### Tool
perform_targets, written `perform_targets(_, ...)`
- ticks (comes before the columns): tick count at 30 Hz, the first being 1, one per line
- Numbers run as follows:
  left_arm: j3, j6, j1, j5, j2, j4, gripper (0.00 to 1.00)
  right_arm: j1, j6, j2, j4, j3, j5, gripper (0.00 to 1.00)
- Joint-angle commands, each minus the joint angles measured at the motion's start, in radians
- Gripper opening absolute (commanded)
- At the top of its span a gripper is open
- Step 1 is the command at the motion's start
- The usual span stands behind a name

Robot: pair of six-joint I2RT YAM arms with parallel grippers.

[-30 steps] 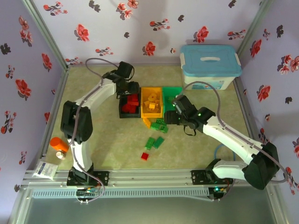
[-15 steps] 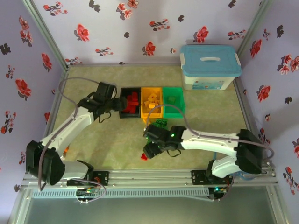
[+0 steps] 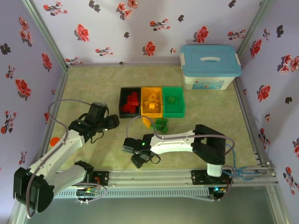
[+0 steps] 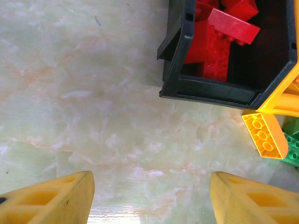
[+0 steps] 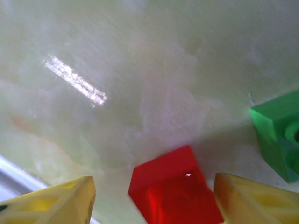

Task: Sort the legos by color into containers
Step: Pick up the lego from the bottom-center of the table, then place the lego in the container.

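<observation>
Straddling the small red studded plastic brick [image 5: 175, 198] well nearside of the black rectangular plastic bin [image 3: 121, 103] of reds, my right gripper [image 5: 153, 184] stands spread to pinch it; left gripper [image 4: 152, 186] spread, empty.

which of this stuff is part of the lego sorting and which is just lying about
Part of the job: black bin holding red bricks, orange bin, green bin, loose red brick, yellow brick, green bricks.

Just lying about: white box with blue lid, orange cylinder.
</observation>
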Motion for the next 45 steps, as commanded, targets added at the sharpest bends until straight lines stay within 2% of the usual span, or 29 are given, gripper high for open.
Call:
perform_targets(1, -0.012, -0.015, -0.004, -0.039, -0.038, -0.032, 0.66, 0.006, 0.038, 0.058, -0.08, 0.063, 0.067, 0.64)
perform_targets(7, -0.025, -0.019, -0.003, -0.048, -0.067, -0.045, 0.66, 0.006, 0.031, 0.105, -0.13, 0.165, 0.119, 0.35)
perform_targets(10, -0.018, -0.019, -0.002, -0.051, -0.077, -0.058, 0.66, -0.012, 0.017, 0.11, -0.17, 0.252, 0.188, 0.29)
perform_targets(16, -0.008, -0.026, -0.004, -0.054, -0.126, -0.081, 0.66, -0.175, -0.081, 0.157, -0.207, 0.519, 0.151, 0.29)
perform_targets(21, -0.034, -0.054, -0.005, -0.052, -0.218, -0.118, 0.65, -0.306, -0.193, 0.343, -0.322, 0.896, 0.147, 0.31)
perform_targets(25, -0.068, -0.077, -0.005, -0.068, -0.315, -0.183, 0.65, -0.39, -0.22, 0.495, -0.403, 1.163, 0.104, 0.31)
perform_targets(32, -0.13, -0.14, -0.005, -0.057, -0.466, -0.225, 0.65, -0.492, -0.199, 0.599, -0.312, 1.295, 0.015, 0.34)
perform_targets(39, -0.122, -0.142, -0.005, -0.042, -0.445, -0.196, 0.65, -0.523, -0.175, 0.655, -0.186, 1.375, 0.013, 0.35)
perform_targets(40, -0.116, -0.14, -0.005, -0.042, -0.44, -0.199, 0.65, -0.524, -0.171, 0.659, -0.17, 1.383, 0.018, 0.36)
perform_targets(41, -0.11, -0.138, -0.006, -0.04, -0.433, -0.202, 0.65, -0.523, -0.167, 0.662, -0.154, 1.388, 0.018, 0.43)
perform_targets(43, -0.103, -0.132, -0.007, -0.039, -0.432, -0.206, 0.65, -0.523, -0.167, 0.658, -0.135, 1.396, 0.001, 0.77)
perform_targets(45, -0.1, -0.128, -0.007, -0.038, -0.435, -0.209, 0.65, -0.523, -0.169, 0.641, -0.143, 1.394, -0.001, 0.83)
